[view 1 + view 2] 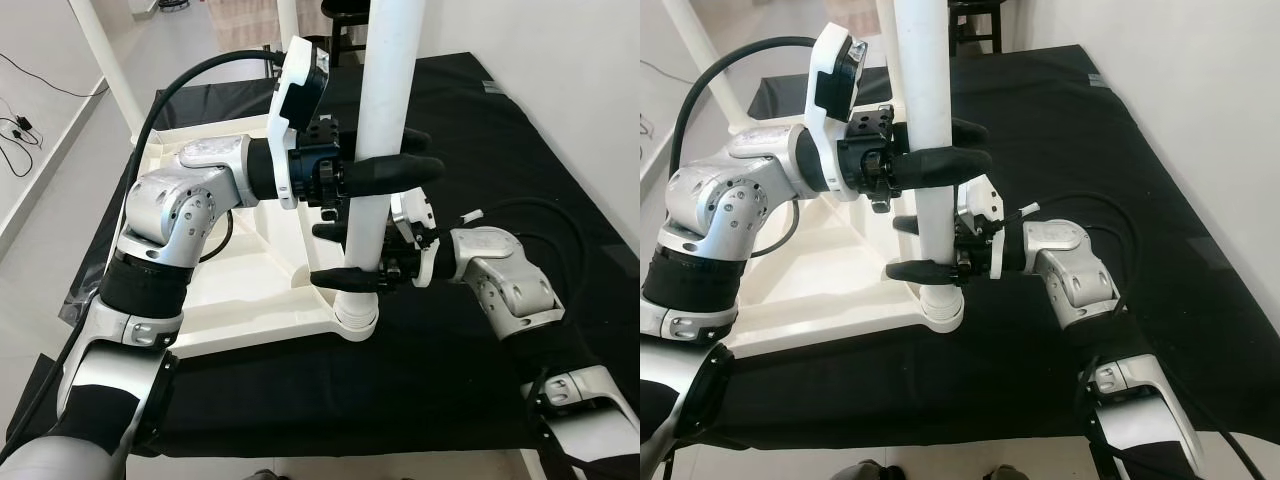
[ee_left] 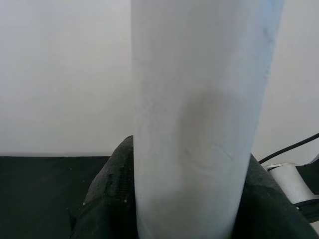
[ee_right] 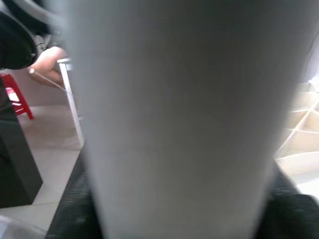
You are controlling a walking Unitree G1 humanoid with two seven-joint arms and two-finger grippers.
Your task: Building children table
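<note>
Black cloth (image 1: 470,360) is spread under an upturned white plastic table top (image 1: 250,290), its ribbed underside showing. One smooth round white leg (image 1: 380,150) stands upright in the near corner socket (image 1: 355,318). It is clamped low down by the right pincer (image 1: 345,255) and higher up by the left pincer (image 1: 385,160). Two further white legs (image 1: 105,65) rise beyond.
</note>
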